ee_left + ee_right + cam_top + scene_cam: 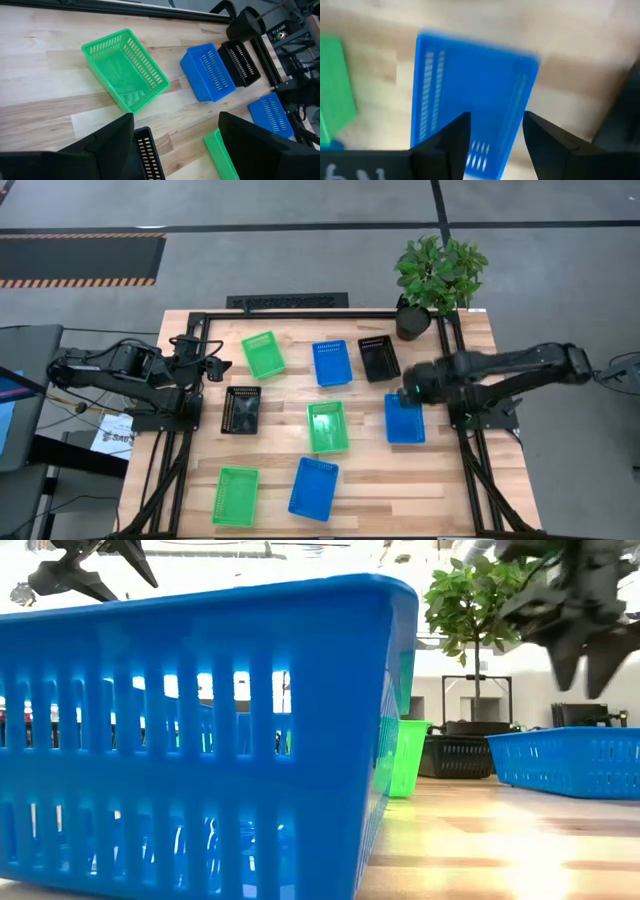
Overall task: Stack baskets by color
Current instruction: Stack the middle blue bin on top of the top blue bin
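Observation:
Loose baskets lie open side up on the wooden table: three green (263, 353) (327, 426) (235, 495), three blue (332, 362) (404, 420) (313, 487) and two black (379, 358) (241, 409). My right gripper (495, 125) is open and points down over the far end of the right-hand blue basket (470, 85), clear of it as far as the blurred wrist view shows. My left gripper (176, 125) is open and hangs above the table's left side, near the far green basket (125, 67) and the left black basket (147, 150).
A potted plant in a black pot (412, 320) stands at the far right corner, just behind the right black basket. A black frame (300, 313) runs along the table's far edge and sides. Bare wood lies between the baskets.

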